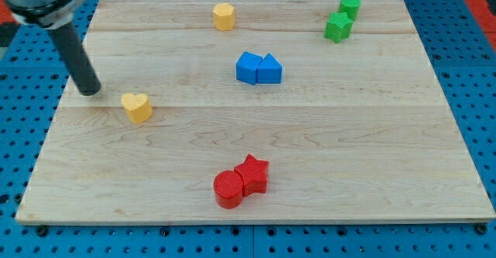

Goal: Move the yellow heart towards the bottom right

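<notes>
The yellow heart (137,107) lies on the wooden board (349,157) at the view's left, a little above mid-height. My tip (90,91) rests on the board just left of and slightly above the heart, with a small gap between them. The dark rod rises from it toward the view's top left corner.
A yellow hexagonal block (224,16) sits near the top edge. Two blue blocks (258,69) touch each other at the centre top. A green cylinder (349,7) and a green star (338,27) sit at the top right. A red cylinder (229,189) and a red star (253,174) touch at the bottom centre.
</notes>
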Robot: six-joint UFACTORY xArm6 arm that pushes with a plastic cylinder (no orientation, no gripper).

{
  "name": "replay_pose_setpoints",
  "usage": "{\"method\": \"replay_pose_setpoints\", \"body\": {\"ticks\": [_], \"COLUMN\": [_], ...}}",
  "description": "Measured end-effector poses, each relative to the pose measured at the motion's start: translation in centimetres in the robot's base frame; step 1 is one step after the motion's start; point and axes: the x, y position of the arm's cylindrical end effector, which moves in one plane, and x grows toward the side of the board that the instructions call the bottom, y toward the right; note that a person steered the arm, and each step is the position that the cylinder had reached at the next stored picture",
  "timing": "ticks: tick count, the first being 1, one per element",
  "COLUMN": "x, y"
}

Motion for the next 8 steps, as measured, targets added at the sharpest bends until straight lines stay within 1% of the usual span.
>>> {"method": "replay_pose_setpoints", "body": {"ticks": [1,2,3,4,5,6,7,8], "x": [1.1,2.7,2.9,2.7,4.6,5.5,5.8,6.0], "y": [4.6,15.3,13.1,4.3,9.5,20.0,18.9,13.0]}}
